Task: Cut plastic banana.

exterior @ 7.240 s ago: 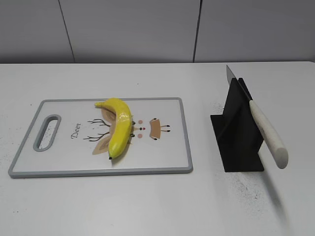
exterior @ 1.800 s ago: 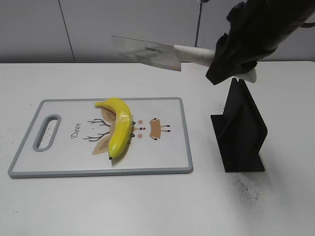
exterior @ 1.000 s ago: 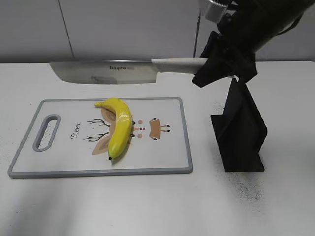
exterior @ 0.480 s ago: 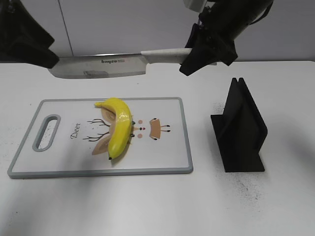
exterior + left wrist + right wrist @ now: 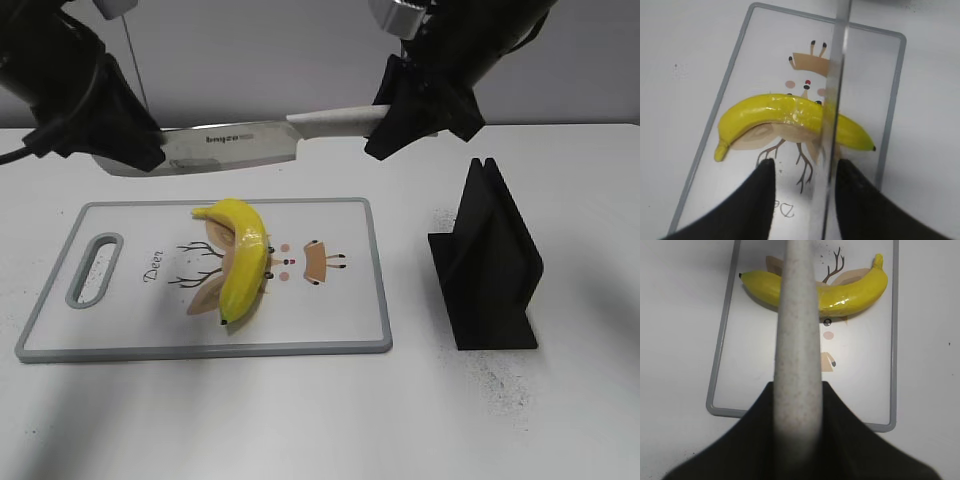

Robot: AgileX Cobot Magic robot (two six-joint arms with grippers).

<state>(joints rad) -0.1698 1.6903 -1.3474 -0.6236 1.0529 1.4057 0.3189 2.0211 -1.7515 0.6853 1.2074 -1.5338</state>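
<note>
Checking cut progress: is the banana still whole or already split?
Whole. The plastic banana lies in one piece on the cutting board, and the knife in the right hand is above it, not touching.

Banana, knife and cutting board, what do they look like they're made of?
Banana: glossy yellow, bright highlights, likely plastic. Knife: shiny grey blade that mirrors its surroundings, probably steel; its handle is off-white and speckled, plastic or ceramic-look, hard to tell. Cutting board: smooth white with a printed deer and a grey rim, likely plastic.
</note>
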